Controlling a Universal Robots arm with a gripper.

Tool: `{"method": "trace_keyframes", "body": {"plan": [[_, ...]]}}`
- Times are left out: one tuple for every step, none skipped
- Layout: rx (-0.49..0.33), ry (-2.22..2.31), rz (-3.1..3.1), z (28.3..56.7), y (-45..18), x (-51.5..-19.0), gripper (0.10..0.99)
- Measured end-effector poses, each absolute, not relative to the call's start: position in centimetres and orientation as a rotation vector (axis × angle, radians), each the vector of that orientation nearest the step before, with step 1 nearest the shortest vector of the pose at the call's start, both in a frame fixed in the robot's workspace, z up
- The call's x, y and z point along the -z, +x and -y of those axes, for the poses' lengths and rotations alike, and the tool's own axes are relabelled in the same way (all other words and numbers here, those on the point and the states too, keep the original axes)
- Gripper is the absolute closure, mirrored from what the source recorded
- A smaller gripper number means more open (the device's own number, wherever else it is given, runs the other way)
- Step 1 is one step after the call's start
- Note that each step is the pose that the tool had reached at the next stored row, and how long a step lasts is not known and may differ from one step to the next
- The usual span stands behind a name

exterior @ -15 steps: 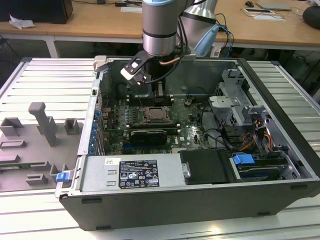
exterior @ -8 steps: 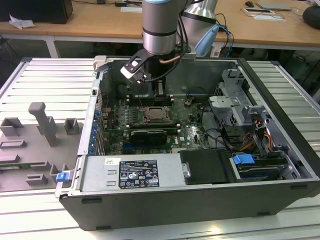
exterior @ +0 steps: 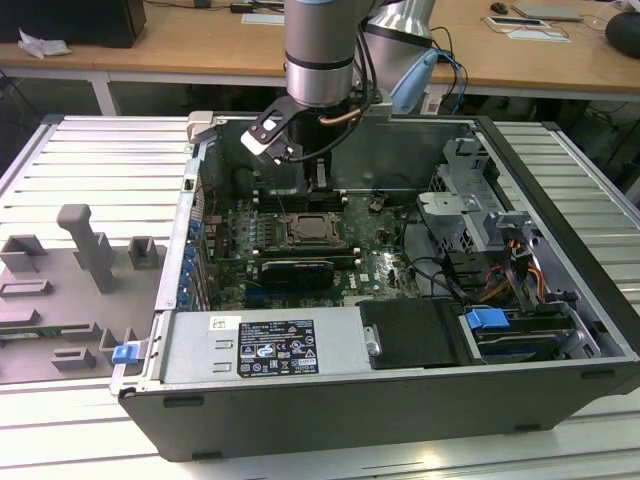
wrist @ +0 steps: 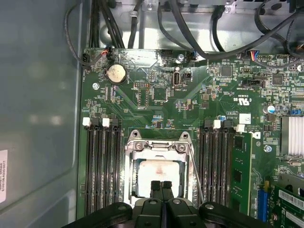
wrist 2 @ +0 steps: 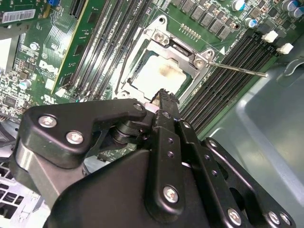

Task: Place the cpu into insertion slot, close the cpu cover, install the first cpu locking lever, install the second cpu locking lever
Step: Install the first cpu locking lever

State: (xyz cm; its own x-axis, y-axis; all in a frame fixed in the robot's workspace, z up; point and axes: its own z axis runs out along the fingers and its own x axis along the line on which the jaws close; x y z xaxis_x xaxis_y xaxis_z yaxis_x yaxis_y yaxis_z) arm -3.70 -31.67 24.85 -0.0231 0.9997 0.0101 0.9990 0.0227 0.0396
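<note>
Hand (wrist: 161, 183), fingers (wrist: 155, 186) together, abv cpu (wrist: 152, 171)

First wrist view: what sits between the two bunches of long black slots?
In the first wrist view, the insertion slot lies between them, its cpu cover framing the pale cpu. The gripper hangs over one edge of the cpu.

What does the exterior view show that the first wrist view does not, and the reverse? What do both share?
The exterior view adds the whole dark computer case, the arm's silver body and grey fixture blocks on the slatted table. The first wrist view adds a round coin battery and white memory-slot clips. Both share the green circuit board, the insertion slot holding the cpu, and the shut gripper over it.
</note>
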Motion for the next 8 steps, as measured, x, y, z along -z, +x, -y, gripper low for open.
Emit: {"method": "trace_keyframes", "body": {"plan": [[-0.055,2.181,-2.232,31.67,-3.7,-24.95,0.98],[-0.055,2.181,-2.232,31.67,-3.7,-25.1,0.98],[-0.056,2.181,-2.232,31.67,-3.7,-25.27,0.98],[-0.055,2.181,-2.232,31.67,-3.7,-25.39,0.98],[-0.056,2.181,-2.232,31.67,-3.7,-25.48,0.98],[-0.056,2.181,-2.232,31.67,-3.7,-25.67,0.98],[-0.055,2.181,-2.232,31.67,-3.7,-25.81,0.98],[-0.055,2.181,-2.232,31.67,-3.7,-25.93,0.98]]}}
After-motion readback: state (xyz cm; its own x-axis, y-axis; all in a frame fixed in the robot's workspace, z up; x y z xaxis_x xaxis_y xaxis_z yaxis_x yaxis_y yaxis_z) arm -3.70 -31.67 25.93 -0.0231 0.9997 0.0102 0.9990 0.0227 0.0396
